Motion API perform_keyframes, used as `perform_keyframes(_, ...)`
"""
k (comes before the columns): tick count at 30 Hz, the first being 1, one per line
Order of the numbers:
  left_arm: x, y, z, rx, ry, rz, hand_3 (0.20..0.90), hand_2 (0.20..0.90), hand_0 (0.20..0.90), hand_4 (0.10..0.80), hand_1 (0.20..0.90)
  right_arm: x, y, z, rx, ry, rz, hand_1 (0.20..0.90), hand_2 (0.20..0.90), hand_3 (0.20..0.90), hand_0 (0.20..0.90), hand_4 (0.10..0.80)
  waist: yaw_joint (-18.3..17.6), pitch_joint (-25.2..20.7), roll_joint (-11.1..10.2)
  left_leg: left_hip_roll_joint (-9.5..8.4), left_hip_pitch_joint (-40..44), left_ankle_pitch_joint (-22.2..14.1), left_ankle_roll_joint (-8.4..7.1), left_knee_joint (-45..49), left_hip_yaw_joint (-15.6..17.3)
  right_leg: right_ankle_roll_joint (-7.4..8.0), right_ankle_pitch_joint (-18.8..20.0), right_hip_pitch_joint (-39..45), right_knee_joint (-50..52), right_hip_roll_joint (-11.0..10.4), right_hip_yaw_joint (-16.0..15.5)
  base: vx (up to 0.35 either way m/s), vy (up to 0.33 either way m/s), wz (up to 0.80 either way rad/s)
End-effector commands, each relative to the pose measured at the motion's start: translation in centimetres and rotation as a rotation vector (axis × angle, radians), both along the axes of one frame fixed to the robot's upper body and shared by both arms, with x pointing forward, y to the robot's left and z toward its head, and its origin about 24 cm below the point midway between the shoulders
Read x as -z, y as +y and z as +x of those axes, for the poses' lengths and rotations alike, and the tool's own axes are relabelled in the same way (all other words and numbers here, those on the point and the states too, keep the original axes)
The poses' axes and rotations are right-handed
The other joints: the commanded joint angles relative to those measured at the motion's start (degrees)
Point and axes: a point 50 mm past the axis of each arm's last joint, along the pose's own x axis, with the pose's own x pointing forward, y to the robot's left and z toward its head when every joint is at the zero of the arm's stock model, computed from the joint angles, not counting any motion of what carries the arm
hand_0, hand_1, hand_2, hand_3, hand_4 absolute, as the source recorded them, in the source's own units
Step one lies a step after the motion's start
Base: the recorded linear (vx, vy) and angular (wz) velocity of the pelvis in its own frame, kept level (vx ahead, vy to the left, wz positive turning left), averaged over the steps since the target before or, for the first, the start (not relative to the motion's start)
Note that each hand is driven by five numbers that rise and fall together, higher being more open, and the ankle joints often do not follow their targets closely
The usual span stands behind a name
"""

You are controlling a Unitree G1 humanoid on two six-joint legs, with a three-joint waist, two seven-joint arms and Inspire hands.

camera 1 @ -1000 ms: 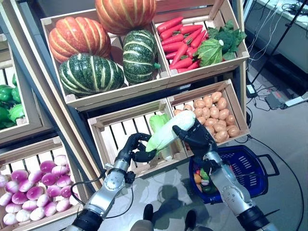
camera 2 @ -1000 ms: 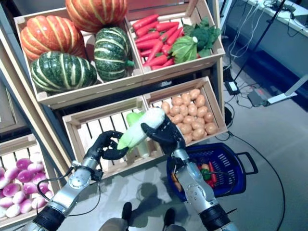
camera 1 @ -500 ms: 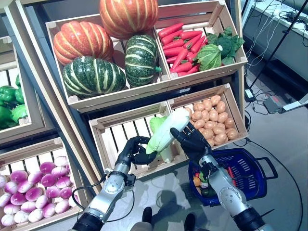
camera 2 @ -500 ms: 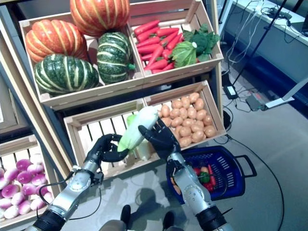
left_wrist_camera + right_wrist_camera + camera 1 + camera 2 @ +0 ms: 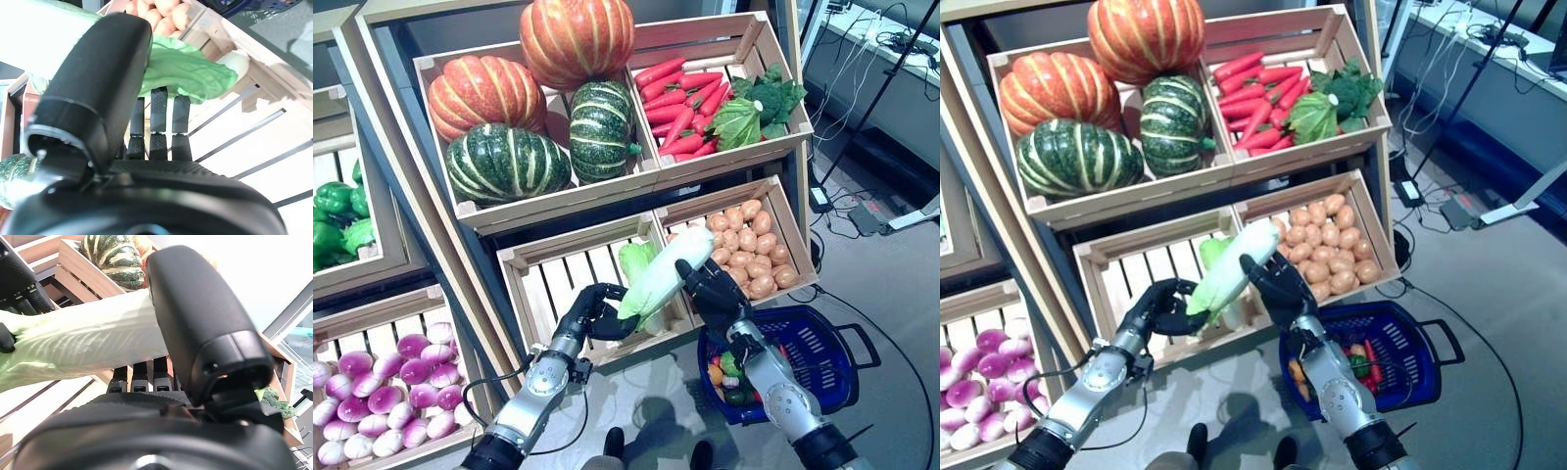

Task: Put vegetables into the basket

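A long pale napa cabbage point(image 5: 664, 272) with green leaves is held up in front of the lower middle crate point(image 5: 553, 284), carried by both hands. My left hand point(image 5: 592, 311) is shut on its leafy green end point(image 5: 186, 68), thumb over and fingers under. My right hand point(image 5: 715, 289) is shut on the white stalk end point(image 5: 88, 345), thumb point(image 5: 195, 323) on top. A blue plastic basket point(image 5: 808, 310) stands on the floor under my right forearm and holds several small vegetables. A second cabbage point(image 5: 631, 259) lies in the crate behind the held one.
Tilted wooden crates fill the shelf: pumpkins and squashes point(image 5: 499, 108), carrots point(image 5: 685, 93) with leafy greens point(image 5: 754, 98), potatoes point(image 5: 739, 235), purple-white bulbs point(image 5: 382, 392) and green peppers point(image 5: 337, 211). Grey floor lies to the right, past the basket.
The camera has shifted slightly. Both hands still hold the cabbage at about the same spot in front of the crate; the right hand's fingers have closed in on it.
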Motion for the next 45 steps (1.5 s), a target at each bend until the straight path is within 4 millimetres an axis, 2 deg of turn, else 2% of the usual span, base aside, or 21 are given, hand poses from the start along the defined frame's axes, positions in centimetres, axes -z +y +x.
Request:
perform_keyframes(1,-5.2,-3.3,2.0,0.183,-0.24,-0.082,0.3,0.3,0.3,0.4,0.3,-4.5,4.3,0.1,-0.177,-0.228,0.219,0.3,0.3,0.3,0.3,0.4,0.1,-3.4,-2.2,-1.24,1.6,-4.6,-1.02,0.1,0.3,3.34,-1.2,3.2,0.1,-4.9,0.8,0.0,0.0,0.0)
perform_keyframes(4,-5.2,-3.4,1.9,0.205,-0.237,-0.085,0.3,0.3,0.3,0.4,0.3,-4.6,4.1,0.1,-0.167,-0.239,0.219,0.3,0.3,0.3,0.3,0.4,0.0,-3.4,-2.2,-1.2,1.6,-4.6,-1.04,0.1,0.4,3.39,-1.2,3.2,0.1,-4.9,0.9,0.0,0.0,0.0)
perform_keyframes(5,-5.2,-3.4,1.8,0.202,-0.231,-0.096,0.359,0.359,0.359,0.439,0.359,-4.7,3.9,0.1,-0.157,-0.245,0.221,0.3,0.3,0.3,0.3,0.4,-0.1,-3.5,-2.2,-1.16,1.6,-4.6,-1.05,0.1,0.5,3.37,-1.2,3.2,0.1,-4.9,1.0,0.0,0.0,0.0)
perform_keyframes(6,-5.2,-3.3,1.8,0.189,-0.228,-0.11,0.681,0.681,0.681,0.654,0.681,-4.9,3.7,0.1,-0.15,-0.254,0.229,0.3,0.3,0.3,0.3,0.4,-0.2,-3.4,-2.2,-1.17,1.7,-4.6,-1.02,0.1,0.5,3.38,-1.1,3.2,0.1,-4.8,1.0,0.0,0.0,0.0)
perform_keyframes(7,-5.2,-3.2,1.8,0.182,-0.226,-0.115,0.9,0.9,0.9,0.8,0.9,-5.0,3.5,0.2,-0.144,-0.264,0.234,0.3,0.3,0.3,0.3,0.4,-0.2,-3.3,-2.3,-1.17,1.7,-4.6,-1.02,0.1,0.5,3.4,-1.1,3.2,0.1,-4.8,1.0,0.0,0.0,0.0)
perform_keyframes(11,-4.9,-2.9,1.7,0.16,-0.204,-0.155,0.9,0.9,0.9,0.8,0.9,-6.1,2.5,0.2,-0.107,-0.313,0.227,0.3,0.3,0.3,0.3,0.4,-0.5,-3.1,-2.4,-1.09,1.7,-4.6,-0.96,0.1,0.8,3.46,-1.0,3.1,0.1,-4.7,1.1,0.0,0.0,0.0)
perform_keyframes(19,-4.5,-1.2,1.5,0.089,-0.175,-0.223,0.9,0.9,0.9,0.8,0.9,-8.6,-1.8,0.0,0.074,-0.453,0.237,0.3,0.3,0.3,0.3,0.4,-1.3,-2.4,-2.6,-0.9,1.2,-4.8,-0.68,0.1,1.4,3.31,-1.2,2.3,0.1,-4.1,1.7,-0.004,-0.003,-0.01)
perform_keyframes(26,-5.1,0.1,2.0,0.013,-0.192,-0.324,0.9,0.9,0.9,0.8,0.9,-9.7,-6.0,-0.2,0.342,-0.53,0.243,0.3,0.3,0.3,0.3,0.4,-2.5,-0.2,-2.7,-0.45,-0.8,-4.2,-0.28,0.1,1.9,2.59,-0.9,0.3,0.1,-3.1,2.7,-0.064,-0.023,-0.03)
perform_keyframes(32,-6.4,1.5,2.2,-0.043,-0.258,-0.404,0.9,0.9,0.9,0.8,0.9,-8.9,-9.6,-0.6,0.589,-0.522,0.255,0.3,0.3,0.3,0.3,0.4,-3.7,2.7,-2.5,0.35,-2.7,-3.4,-0.13,0.1,2.4,1.8,-1.6,-2.4,2.2,-2.3,3.7,-0.098,-0.036,-0.08)
perform_keyframes(36,-7.4,2.3,2.3,-0.072,-0.316,-0.452,0.9,0.9,0.9,0.8,0.9,-7.2,-11.8,-1.0,0.756,-0.454,0.322,0.3,0.3,0.3,0.3,0.4,-4.3,4.9,-2.4,1.09,-4.2,-2.4,-0.39,0.1,2.5,1.3,-1.8,-4.1,3.2,-1.9,4.1,-0.095,-0.061,-0.05)
perform_keyframes(45,-10.7,2.9,2.6,-0.077,-0.494,-0.531,0.9,0.9,0.9,0.8,0.9,-5.5,-15.3,-1.7,0.998,-0.378,0.347,0.3,0.3,0.3,0.3,0.4,-4.7,10.7,-1.7,0.86,-9.1,-0.3,-0.83,0.1,1.5,0.37,-1.6,-8.5,4.4,-0.8,5.2,-0.115,-0.057,-0.07)
